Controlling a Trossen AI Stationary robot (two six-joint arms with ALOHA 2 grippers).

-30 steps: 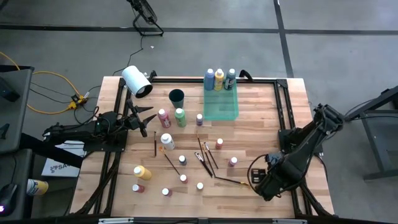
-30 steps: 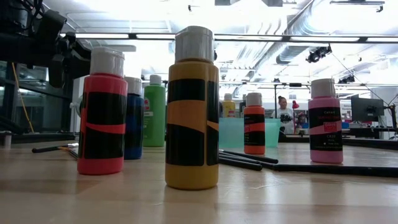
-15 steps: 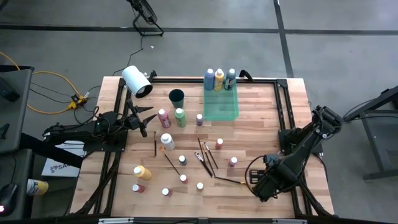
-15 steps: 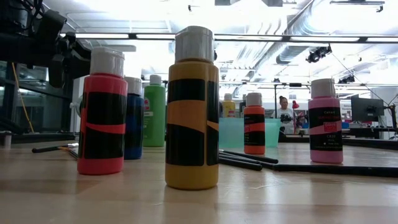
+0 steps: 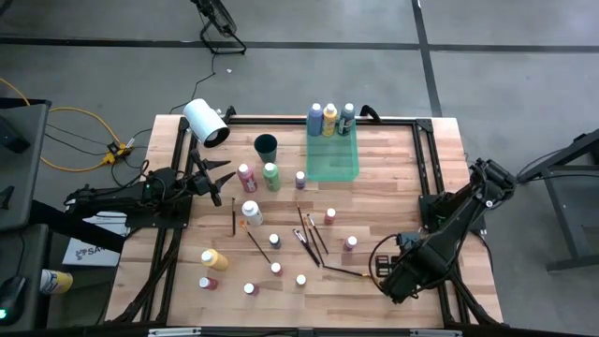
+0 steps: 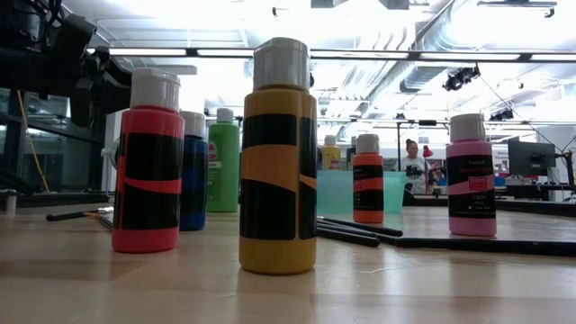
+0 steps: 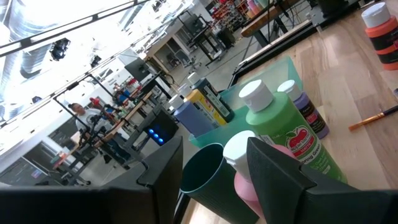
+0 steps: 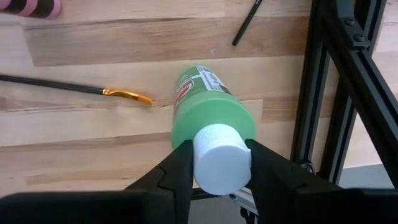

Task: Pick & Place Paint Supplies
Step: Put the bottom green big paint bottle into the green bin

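Observation:
Small paint bottles with white caps stand scattered over the wooden table, among them a pink one [image 5: 246, 177], a green one [image 5: 271, 176] and a yellow one [image 5: 214, 258]. Thin dark brushes [image 5: 311, 234] lie flat between them. My right gripper [image 5: 386, 271] points down at the near right, shut on another green bottle [image 8: 211, 118], which the gripper hides in the high view. My left gripper [image 5: 223, 178] waits open and level at the left, just short of the pink bottle. My right gripper pinches the green bottle's white cap [image 8: 219, 165] between its two fingers, one on each side. The fingers come from above, pointing down. The bottle is upright below them, its base toward the table beside the black rail.
A translucent green tray [image 5: 334, 161] lies at the far middle with three bottles at its far end. A dark cup [image 5: 266, 145] and a white roll [image 5: 206, 123] stand far left. A brush [image 5: 344, 272] lies near my right gripper. A black frame rail [image 8: 339, 93] runs along the right edge.

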